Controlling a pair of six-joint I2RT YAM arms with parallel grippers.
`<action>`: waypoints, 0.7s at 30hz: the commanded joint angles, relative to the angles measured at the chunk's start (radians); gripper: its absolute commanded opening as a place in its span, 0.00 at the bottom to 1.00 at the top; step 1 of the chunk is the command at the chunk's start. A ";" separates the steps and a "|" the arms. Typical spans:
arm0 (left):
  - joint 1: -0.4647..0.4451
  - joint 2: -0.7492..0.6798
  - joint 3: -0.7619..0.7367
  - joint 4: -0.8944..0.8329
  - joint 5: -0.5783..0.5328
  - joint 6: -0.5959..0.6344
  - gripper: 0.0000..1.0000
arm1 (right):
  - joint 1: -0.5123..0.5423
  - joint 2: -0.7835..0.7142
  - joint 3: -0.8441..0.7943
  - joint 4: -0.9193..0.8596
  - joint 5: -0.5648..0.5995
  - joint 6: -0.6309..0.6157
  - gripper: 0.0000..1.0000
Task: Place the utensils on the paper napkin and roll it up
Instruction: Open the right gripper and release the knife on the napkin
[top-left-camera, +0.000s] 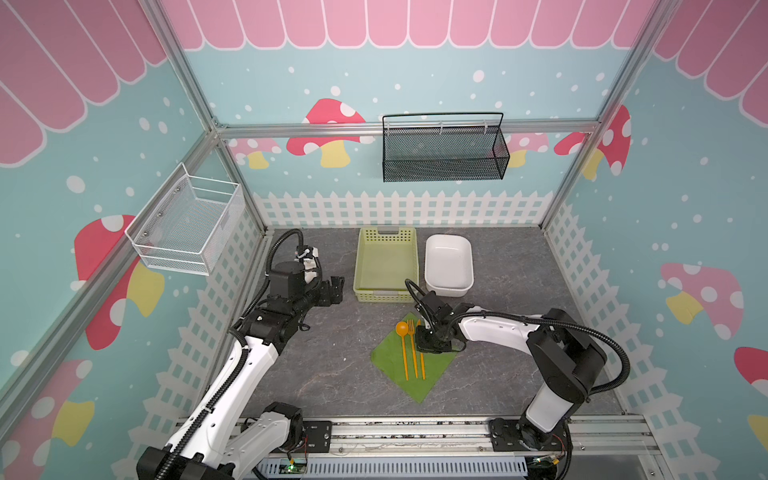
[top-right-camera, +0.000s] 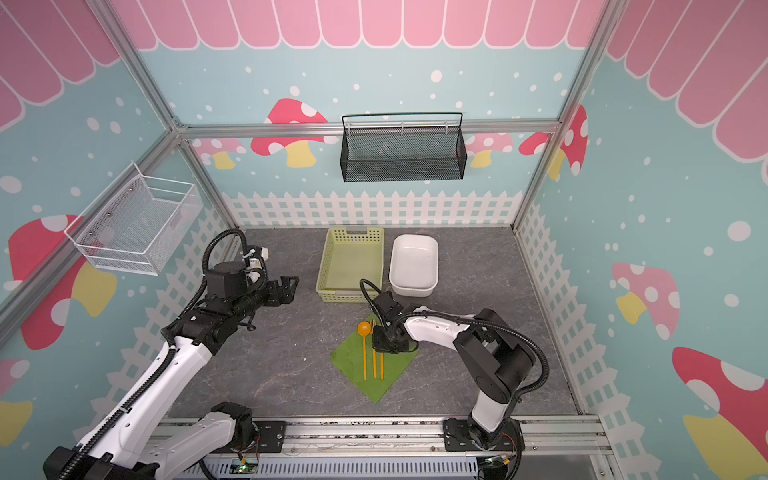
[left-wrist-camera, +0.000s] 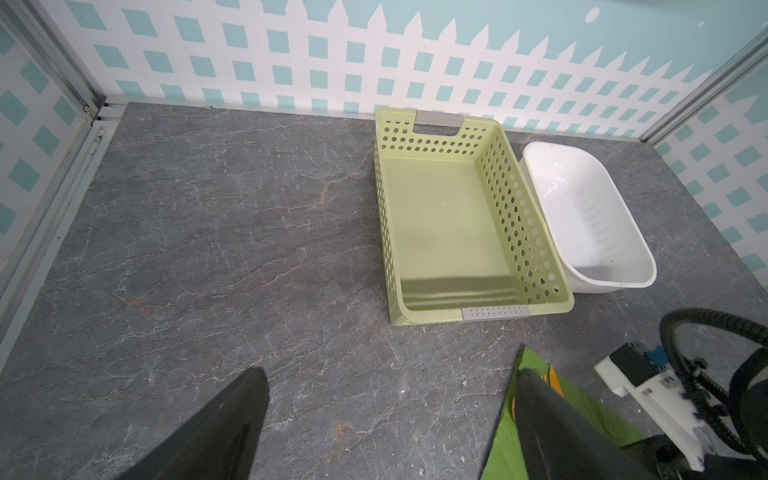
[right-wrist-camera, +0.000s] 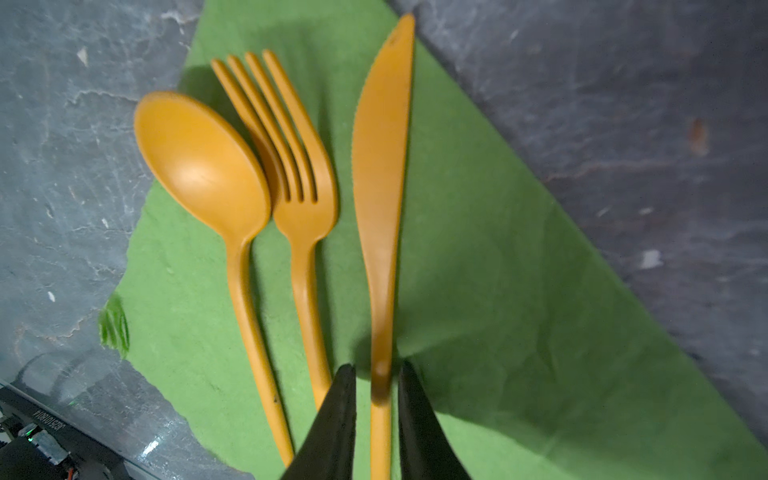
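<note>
Right wrist view: the right claw is seen low over the napkin, its jaws narrowly parted astride the handle of the knife. A gap is shown on each side, so the knife is judged released, not grasped. The knife is laid flat on the green paper, just beside the fork. The fork's head appears to be touched by the bowl of the spoon, which is carried partly past the napkin's edge over the grey table.

The placing step is therefore judged all but done, and rolling is not yet begun. For the next move, a clean lift away from the knife is called for. A pinch on a corner of the thin flat sheet is then needed, with the three pieces kept together as the paper is turned over them.

The left claw is held wide open and empty, well apart from the napkin and near the basket.

Counted in both top views:
- three utensils
- one napkin
- one yellow-green basket
- one white dish
- a black wire rack and a white wire rack on the walls
- two arms
</note>
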 joint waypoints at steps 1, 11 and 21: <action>0.006 -0.011 -0.005 -0.012 -0.001 0.001 0.94 | 0.008 0.026 0.023 -0.026 0.030 0.011 0.20; 0.004 -0.011 -0.005 -0.011 0.001 0.000 0.94 | 0.008 0.024 0.042 -0.058 0.058 0.007 0.16; 0.005 -0.010 -0.004 -0.011 -0.001 0.001 0.94 | 0.008 0.028 0.043 -0.059 0.062 0.005 0.15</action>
